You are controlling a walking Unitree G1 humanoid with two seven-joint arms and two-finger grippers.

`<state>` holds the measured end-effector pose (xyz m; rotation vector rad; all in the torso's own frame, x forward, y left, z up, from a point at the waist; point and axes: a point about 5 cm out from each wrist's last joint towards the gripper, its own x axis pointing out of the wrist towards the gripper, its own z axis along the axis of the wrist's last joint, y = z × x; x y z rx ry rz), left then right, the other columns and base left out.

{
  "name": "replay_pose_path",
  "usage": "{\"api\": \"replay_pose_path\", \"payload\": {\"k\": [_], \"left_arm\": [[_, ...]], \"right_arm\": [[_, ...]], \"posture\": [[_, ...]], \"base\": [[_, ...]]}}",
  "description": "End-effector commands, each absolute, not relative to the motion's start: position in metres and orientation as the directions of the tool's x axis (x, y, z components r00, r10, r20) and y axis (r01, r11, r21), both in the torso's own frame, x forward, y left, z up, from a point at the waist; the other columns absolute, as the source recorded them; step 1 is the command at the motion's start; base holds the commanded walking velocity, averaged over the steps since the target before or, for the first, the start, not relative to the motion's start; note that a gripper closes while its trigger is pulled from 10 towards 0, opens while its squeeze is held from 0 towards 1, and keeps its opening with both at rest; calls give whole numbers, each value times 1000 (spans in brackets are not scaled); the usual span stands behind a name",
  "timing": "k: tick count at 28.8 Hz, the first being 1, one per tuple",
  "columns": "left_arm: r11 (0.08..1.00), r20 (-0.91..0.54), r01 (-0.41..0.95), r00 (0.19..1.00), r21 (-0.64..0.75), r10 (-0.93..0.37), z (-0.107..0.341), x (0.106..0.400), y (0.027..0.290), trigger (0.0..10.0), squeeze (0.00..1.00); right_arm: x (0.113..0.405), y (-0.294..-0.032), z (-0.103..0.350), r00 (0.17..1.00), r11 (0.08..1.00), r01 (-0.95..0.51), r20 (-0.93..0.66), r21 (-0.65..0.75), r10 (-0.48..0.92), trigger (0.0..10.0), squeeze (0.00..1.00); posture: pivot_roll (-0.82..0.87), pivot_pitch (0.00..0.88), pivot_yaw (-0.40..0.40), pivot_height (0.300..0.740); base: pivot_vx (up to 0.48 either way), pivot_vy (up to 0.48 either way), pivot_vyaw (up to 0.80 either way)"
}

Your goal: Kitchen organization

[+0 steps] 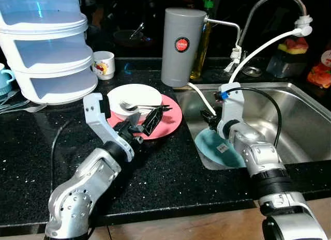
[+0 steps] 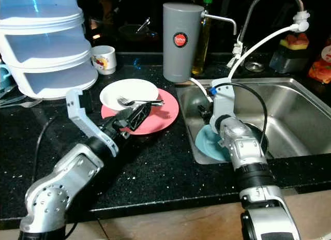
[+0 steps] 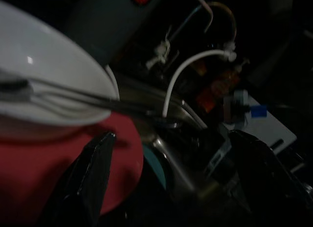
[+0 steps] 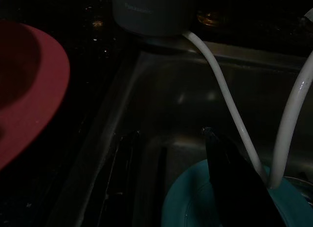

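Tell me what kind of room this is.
Most likely a home kitchen: a steel sink with a curved tap, set in a black counter that holds plates and a fork.

A black speckled table (image 1: 170, 167) runs across the scene, its front edge meeting a tan strip of floor (image 1: 207, 227) below. A stainless steel sink (image 1: 305, 126) is set into the table on the right, with a curved chrome faucet (image 1: 269, 2) rising behind it. Overhead light glints off the sink wall, while the area behind the table lies in deep shadow.
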<state>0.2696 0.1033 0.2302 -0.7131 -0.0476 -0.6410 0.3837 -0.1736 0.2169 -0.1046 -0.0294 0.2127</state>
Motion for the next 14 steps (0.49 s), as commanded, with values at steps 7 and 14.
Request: {"api": "replay_pose_path", "payload": {"k": [7, 14], "left_arm": [[409, 174, 431, 829, -804, -531, 217, 276, 105, 10000, 0], [361, 202, 428, 830, -829, -520, 222, 280, 109, 10000, 0]], "right_arm": [[384, -177, 220, 979, 976, -195, 42, -96, 200, 10000, 0], [384, -177, 220, 979, 976, -195, 44, -97, 200, 10000, 0]], "posture": [[4, 44, -28, 740], [4, 44, -28, 740]], "base": [[0, 0, 0], [0, 0, 0]]}}
